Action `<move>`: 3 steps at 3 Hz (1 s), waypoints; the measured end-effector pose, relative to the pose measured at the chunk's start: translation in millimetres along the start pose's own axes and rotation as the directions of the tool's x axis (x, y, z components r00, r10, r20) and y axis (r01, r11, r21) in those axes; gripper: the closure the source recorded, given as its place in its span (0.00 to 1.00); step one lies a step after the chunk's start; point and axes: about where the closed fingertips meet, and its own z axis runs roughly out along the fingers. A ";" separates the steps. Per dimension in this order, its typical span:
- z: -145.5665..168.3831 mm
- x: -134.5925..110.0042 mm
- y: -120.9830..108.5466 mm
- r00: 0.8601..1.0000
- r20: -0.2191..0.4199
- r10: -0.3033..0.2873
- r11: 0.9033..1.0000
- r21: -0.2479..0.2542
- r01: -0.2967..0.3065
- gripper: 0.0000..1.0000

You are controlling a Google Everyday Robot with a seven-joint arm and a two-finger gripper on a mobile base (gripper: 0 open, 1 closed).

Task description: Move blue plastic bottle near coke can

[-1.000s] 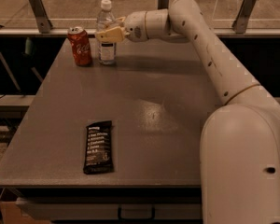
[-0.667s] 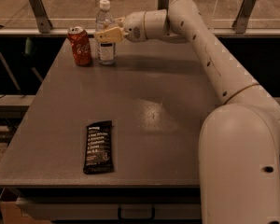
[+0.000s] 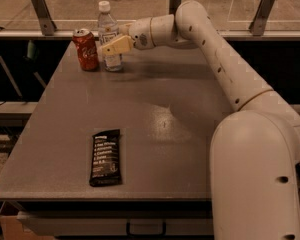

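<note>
The blue plastic bottle (image 3: pixel 107 26), clear with a white cap and white label, stands upright at the far left of the grey table (image 3: pixel 190 149). The coke can (image 3: pixel 86 49), red with a silver top, stands just to its left, almost touching. My gripper (image 3: pixel 110 48) reaches in from the right and is open around the bottle's lower half. One tan finger (image 3: pixel 117 45) crosses in front of the label. The bottle's base seems to rest on the table.
A flat black snack bar wrapper (image 3: pixel 106 157) lies near the table's front left. A rail with metal posts (image 3: pixel 40 9) runs behind the table's back edge. My white arm (image 3: pixel 225 69) spans the right side of the table.
The gripper and the bottle have shifted slightly left and down, closer to the coke can. The can and the snack bar have not moved.
</note>
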 end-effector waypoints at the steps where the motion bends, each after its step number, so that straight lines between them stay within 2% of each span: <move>1: -0.3 0.8 0.5 1.000 -0.001 0.002 1.000 0.001 -0.002 0.00; 2: -31.0 -4.8 -8.5 1.000 0.011 -0.019 0.998 0.065 0.018 0.00; 3: -137.3 -28.7 -26.0 0.996 0.053 -0.071 0.958 0.282 0.054 0.00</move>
